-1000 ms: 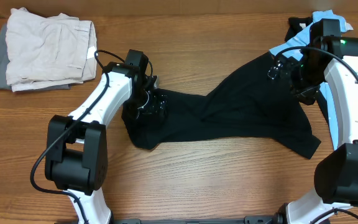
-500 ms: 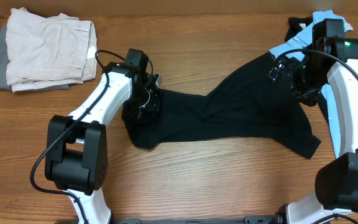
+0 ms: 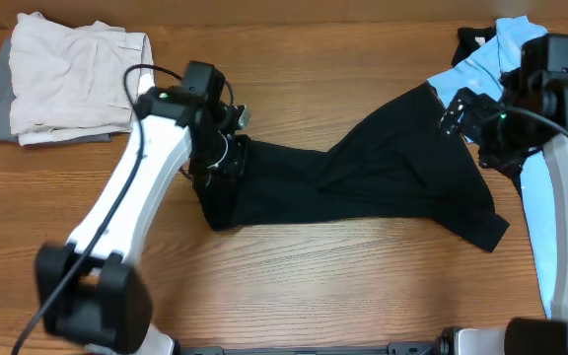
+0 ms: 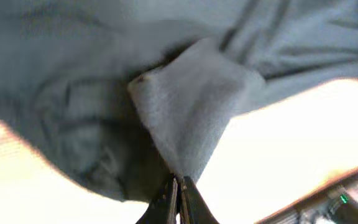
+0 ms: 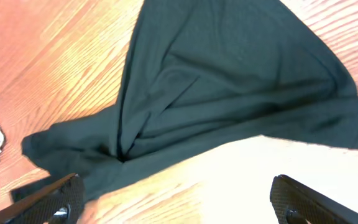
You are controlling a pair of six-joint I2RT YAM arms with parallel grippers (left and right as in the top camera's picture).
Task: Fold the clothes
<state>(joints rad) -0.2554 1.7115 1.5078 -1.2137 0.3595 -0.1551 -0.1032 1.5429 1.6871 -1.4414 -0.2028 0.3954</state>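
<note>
The clothes here are chiefly a black shirt (image 3: 363,177), lying rumpled across the middle of the wooden table. My left gripper (image 3: 229,158) is shut on the shirt's left end. In the left wrist view its jaws (image 4: 179,190) pinch a raised fold of the dark fabric (image 4: 191,106). My right gripper (image 3: 467,114) hovers over the shirt's upper right part, open wide. In the right wrist view its fingers (image 5: 58,199) stand far apart above the table with nothing between them, and the black shirt (image 5: 229,81) spreads out beyond them. A light blue polo (image 3: 486,59) lies at the far right.
A folded stack of beige and grey garments (image 3: 72,84) sits at the back left corner. Bare wooden tabletop (image 3: 343,286) runs along the front, below the shirt.
My left gripper has shut on the shirt's left end, and its arm has risen. The right arm has shifted a little to the right, still open.
</note>
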